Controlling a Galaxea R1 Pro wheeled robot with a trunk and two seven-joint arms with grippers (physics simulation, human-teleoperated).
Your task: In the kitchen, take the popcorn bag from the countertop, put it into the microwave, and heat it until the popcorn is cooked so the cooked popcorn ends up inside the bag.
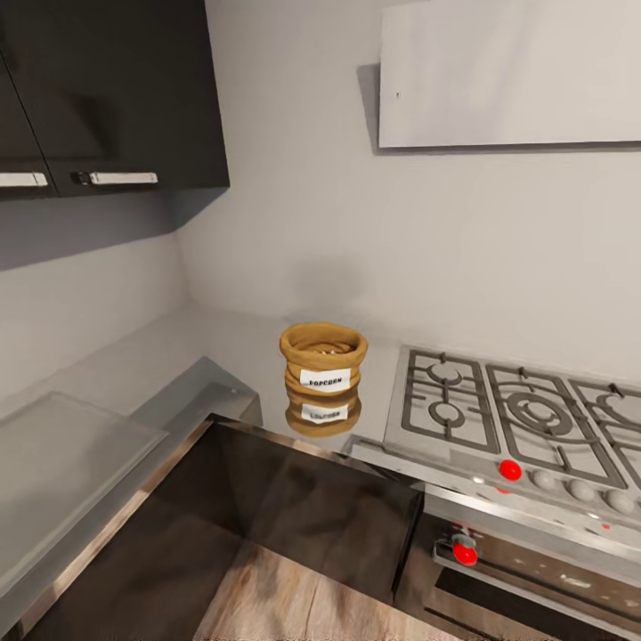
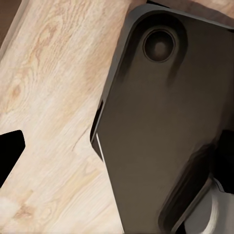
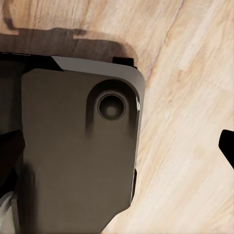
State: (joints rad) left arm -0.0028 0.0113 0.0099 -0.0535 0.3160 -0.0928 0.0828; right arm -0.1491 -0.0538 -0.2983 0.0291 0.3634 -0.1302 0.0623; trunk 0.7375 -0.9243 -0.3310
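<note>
Dark rounded base panel with a round recess, over pale wood-grain floor.

both wrist cams aim down past dark base panel; black fingertip at frame edge, grip state unclear.

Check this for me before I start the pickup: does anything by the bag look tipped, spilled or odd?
Nothing stands out. The popcorn bag stands upright on the countertop beside the gas hob, with no spill around it. The shape below it is only its reflection.
</note>
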